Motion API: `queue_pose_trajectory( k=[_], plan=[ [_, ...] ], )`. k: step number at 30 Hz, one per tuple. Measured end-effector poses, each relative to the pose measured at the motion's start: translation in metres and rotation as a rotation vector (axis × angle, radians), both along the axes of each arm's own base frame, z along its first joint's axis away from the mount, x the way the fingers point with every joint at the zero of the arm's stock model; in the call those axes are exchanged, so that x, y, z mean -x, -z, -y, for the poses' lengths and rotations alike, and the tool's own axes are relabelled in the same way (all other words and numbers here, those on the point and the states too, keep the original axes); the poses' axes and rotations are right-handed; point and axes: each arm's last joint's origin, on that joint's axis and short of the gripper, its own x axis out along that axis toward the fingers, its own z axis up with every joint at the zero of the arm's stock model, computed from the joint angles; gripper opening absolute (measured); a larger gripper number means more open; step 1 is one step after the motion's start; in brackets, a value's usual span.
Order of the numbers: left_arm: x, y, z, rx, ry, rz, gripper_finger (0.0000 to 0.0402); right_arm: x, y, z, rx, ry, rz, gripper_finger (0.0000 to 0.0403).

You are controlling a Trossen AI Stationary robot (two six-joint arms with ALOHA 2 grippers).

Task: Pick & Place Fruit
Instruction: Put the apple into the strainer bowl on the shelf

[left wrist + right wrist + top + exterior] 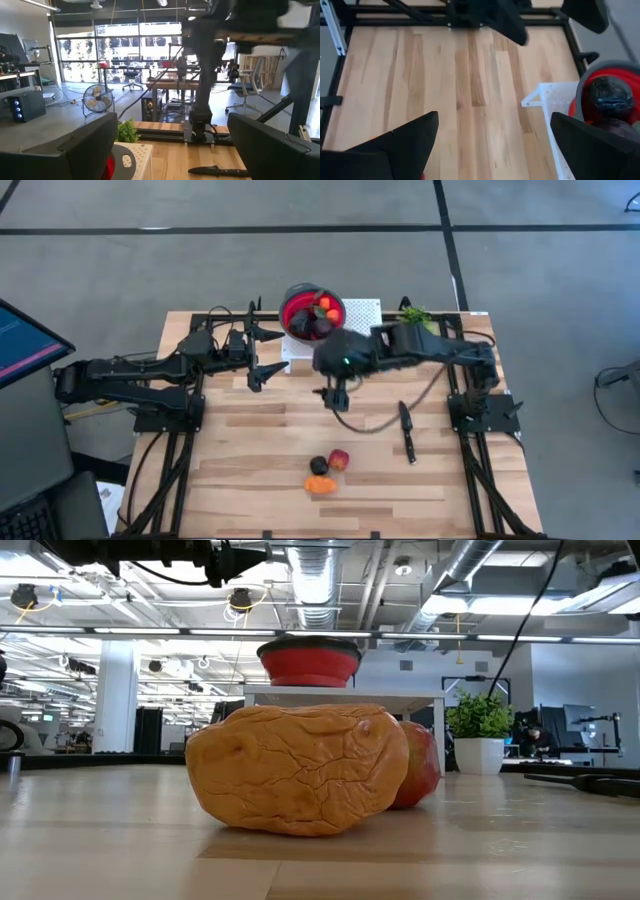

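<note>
From above, your right gripper [336, 395] hangs released over mid-table; three fruits [327, 472] lie well nearer the front edge, almost straight ahead of it. The left gripper [262, 372], also released, waits farther off. The bowl [312, 310] holds the rest.

Level view: the orange piece [298, 768] lies lengthwise, hiding the plum.

Your right wrist view misses the loose fruits entirely.

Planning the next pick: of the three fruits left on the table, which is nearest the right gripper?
The red fruit; it lies closer to the right gripper than the dark plum and the orange piece.
</note>
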Motion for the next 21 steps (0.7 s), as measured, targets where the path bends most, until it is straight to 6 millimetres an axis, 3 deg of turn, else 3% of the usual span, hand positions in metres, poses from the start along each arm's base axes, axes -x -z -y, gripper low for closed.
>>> queue_pose_trajectory(
  k=[9, 15, 18, 21],
  plan=[
    [0.000, 0.000, 0.000, 0.000, 0.000, 0.001, 0.0374, 0.020, -0.002, -0.053, 0.124, 0.058, -0.007, 0.0382],
    [0.000, 0.000, 0.000, 0.000, 0.000, 0.002, 0.0374, 0.028, -0.002, -0.078, 0.144, -0.011, -0.004, 0.0381],
    [0.000, 0.000, 0.000, 0.000, 0.000, 0.002, 0.0374, 0.035, 0.000, -0.080, 0.174, -0.031, -0.054, 0.0381],
    [0.000, 0.000, 0.000, 0.000, 0.000, 0.001, 0.0374, 0.058, -0.013, -0.066, 0.184, 0.036, -0.079, 0.0382]
  ],
)
